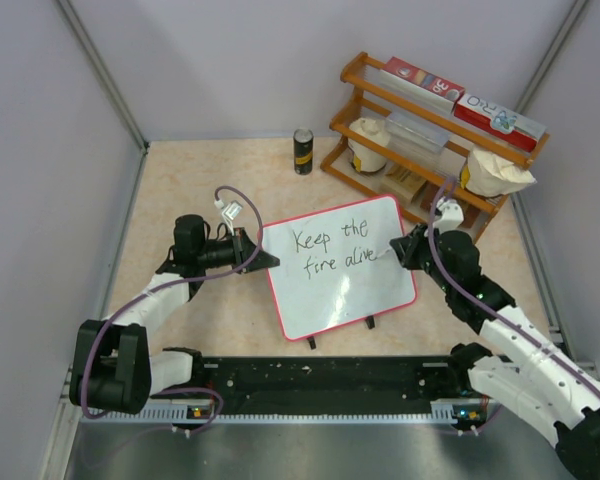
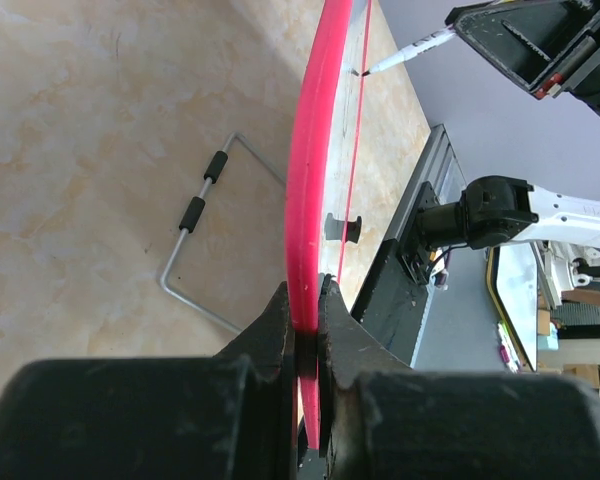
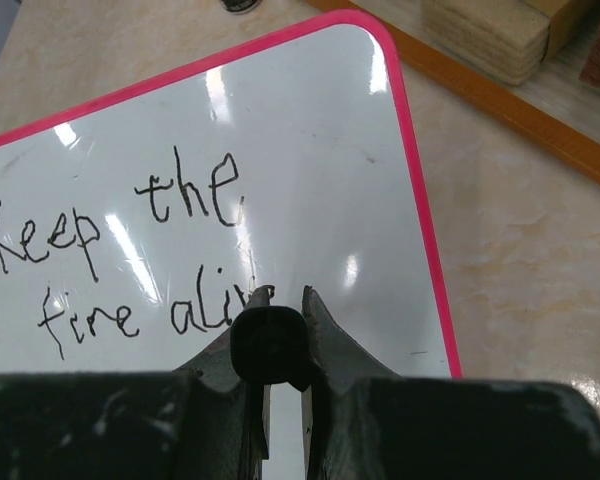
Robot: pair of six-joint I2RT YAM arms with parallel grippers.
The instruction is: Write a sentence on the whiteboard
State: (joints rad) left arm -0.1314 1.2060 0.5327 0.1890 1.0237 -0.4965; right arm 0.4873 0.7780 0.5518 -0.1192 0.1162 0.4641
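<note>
The whiteboard sits mid-table in the top view, skewed a bit. It's glossy white with a thin pink-red rim, rounded corners and two little black clips on its 6 o'clock edge (light glare streaks across it in the right wrist view). The sentence is thin, wobbly black handwriting in two lines, "Keep the" over "fire aliv", and whatever follows is tucked behind the right gripper, whose jaws are clamped on a marker at the board's 3 o'clock side. The left gripper has its jaws pinched on the rim at 9 o'clock.
</note>
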